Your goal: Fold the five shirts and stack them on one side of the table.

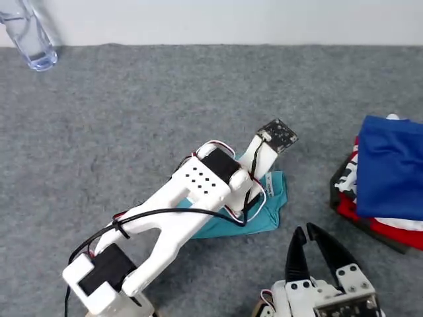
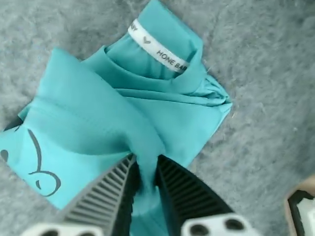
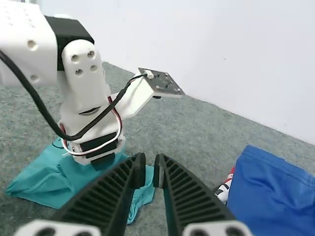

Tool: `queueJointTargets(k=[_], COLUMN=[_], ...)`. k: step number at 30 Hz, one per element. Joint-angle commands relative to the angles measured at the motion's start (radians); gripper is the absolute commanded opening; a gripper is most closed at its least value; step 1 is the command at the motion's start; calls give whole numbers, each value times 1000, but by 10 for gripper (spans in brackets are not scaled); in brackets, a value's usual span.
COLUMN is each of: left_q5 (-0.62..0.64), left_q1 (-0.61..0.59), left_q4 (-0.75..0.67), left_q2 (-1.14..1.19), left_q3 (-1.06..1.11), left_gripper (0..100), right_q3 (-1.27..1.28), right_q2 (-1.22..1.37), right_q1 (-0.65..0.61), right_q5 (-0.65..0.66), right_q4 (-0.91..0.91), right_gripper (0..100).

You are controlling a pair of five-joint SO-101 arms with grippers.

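One shirt left to deal with, by the look of things, so probably well past the halfway mark. Judged from the pile on the right arm's side of the grey tabletop (image 1: pixel 132 119): a blue shirt (image 1: pixel 390 172) on top, with red, white and a dark patterned layer peeking out beneath. Cannot count those layers for certain, though four would fit the task. Left over: the teal shirt (image 2: pixel 98 123), lying near the middle of the tabletop, well apart from the pile. Only roughly gathered, with the collar label facing up, a printed corner spread flat and loose creases bunched toward one side. Needs tidier folds, then carrying across and setting on the blue one. As for the left claw (image 2: pixel 145 164), closed down onto a raised ridge of the teal cloth, pinching the fabric tight between both ribbed fingers, near the shirt's middle. As for the right claw (image 1: pixel 305 231), parked close by on the pile's side of the teal shirt, drawn nearly together with just a sliver of gap, gripping nothing and touching no cloth
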Motion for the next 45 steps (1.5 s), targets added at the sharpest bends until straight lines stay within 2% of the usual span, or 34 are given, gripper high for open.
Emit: queueJointTargets(k=[1,3,10,13,15,19,24,29,36,42,45], left_q5=[127,133,132,112,72,31,12,12,97,97,97], left_q1=[3,3,0,-55,-98,-138,-130,-103,-14,-25,-38], left_q4=[-20,-21,8,21,5,-72,-106,-150,-155,-258,-265], left_q2=[-11,-38,-201,-239,-236,-150,78,281,331,410,442], left_q3=[-50,-47,-39,-13,13,77,45,-93,-309,-371,-372], left_gripper=[170,213,217,208,157,9,13,13,13,14,14], right_q3=[-2,8,8,8,8,9,9,9,11,11,11], right_q2=[-50,-50,-50,-50,-50,-50,-50,-50,-48,-48,-48], right_q1=[-79,-79,-79,-79,-79,-79,-79,-79,-79,-79,-79], right_q5=[9,9,9,9,9,9,9,9,9,9,9], right_q4=[42,42,42,42,42,42,42,42,42,42,42], right_gripper=[58,58,58,58,58,58,58,58,61,61,61])
